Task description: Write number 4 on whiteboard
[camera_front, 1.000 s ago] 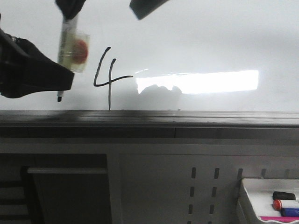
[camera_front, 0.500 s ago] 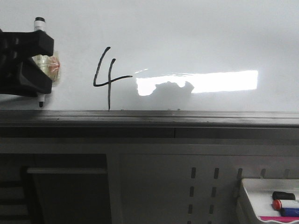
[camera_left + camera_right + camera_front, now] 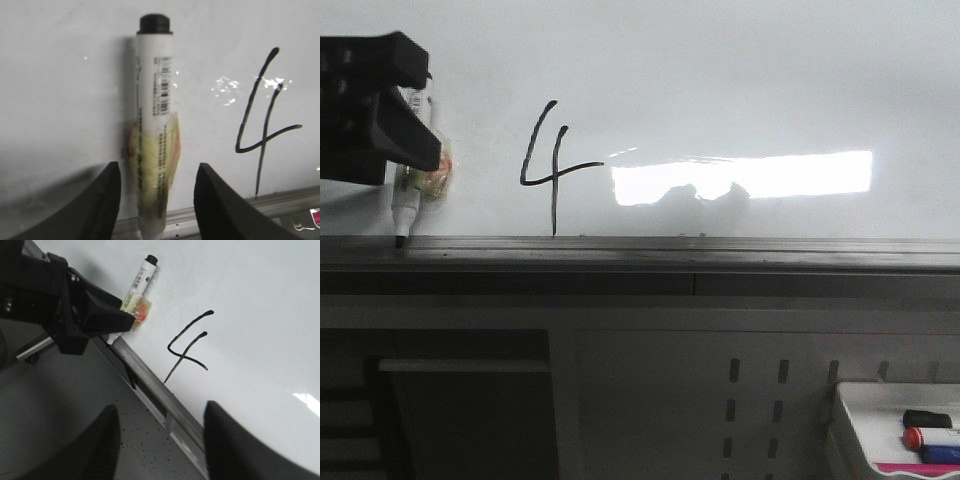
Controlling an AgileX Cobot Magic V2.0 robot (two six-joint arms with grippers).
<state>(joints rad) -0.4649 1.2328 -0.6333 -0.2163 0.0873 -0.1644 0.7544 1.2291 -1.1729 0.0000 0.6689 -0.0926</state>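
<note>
Front view: a thin black hand-drawn open-topped number 4 is seen on the large glossy white whiteboard, left of a bright rectangular glare, its stem ending just above the dark grey metal edge. The matte black left gripper is seen with curved fingers apart, a white cylindrical marker pen with black end cap and yellowish wrapped label standing between them, tip at the board edge; contact cannot be told. The right gripper is about half open, nothing between its fingers. A small white tray with markers is at lower right.
</note>
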